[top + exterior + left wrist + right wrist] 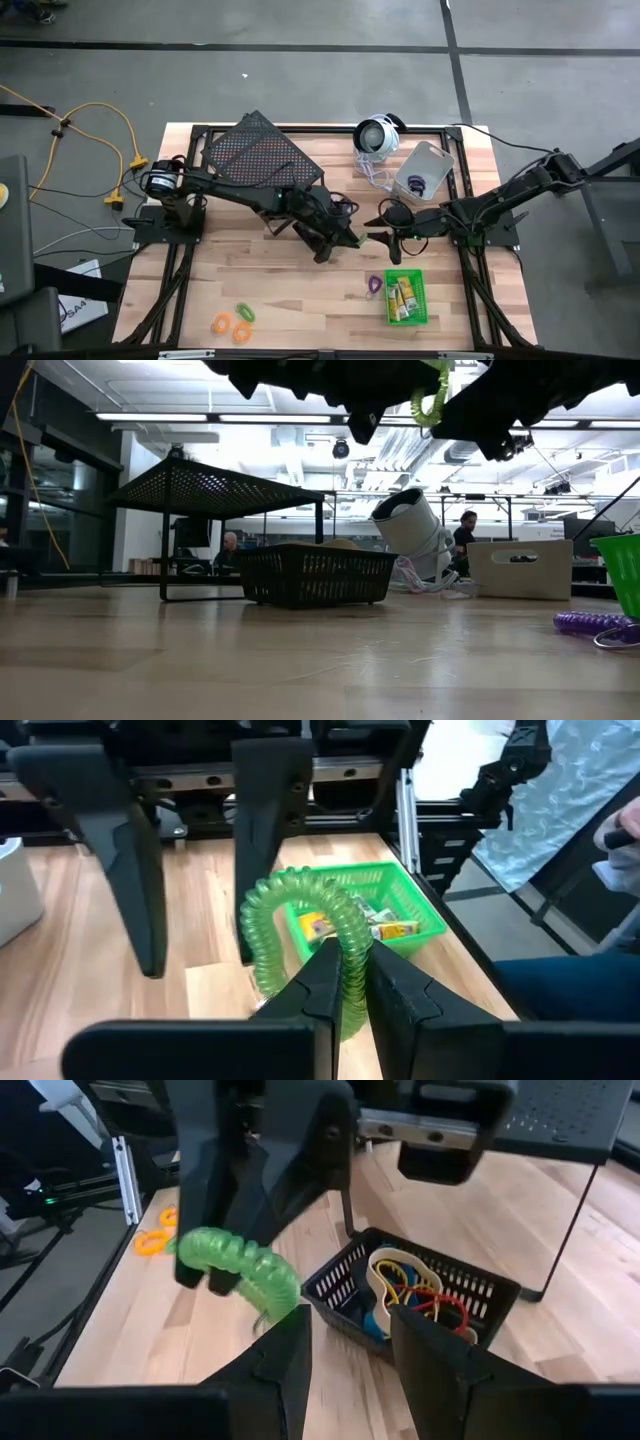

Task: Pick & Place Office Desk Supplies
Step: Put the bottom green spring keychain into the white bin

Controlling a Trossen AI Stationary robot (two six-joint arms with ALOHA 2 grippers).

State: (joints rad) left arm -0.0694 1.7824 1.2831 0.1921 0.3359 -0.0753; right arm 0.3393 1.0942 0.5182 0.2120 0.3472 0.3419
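Above the table near the green plastic mesh bin (406,297), the left gripper (345,970) pinches 1 green coiled elastic loop (300,925). The right gripper (345,1345), jaws spread, should close squarely on the coil's free side before the left releases.

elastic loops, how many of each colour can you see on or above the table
green: 2, one coiled loop pinched in the left gripper above the table, one small green loop on the wood
orange: 2
purple: 2, one beside the green bin, one in the grey bin
total: 6
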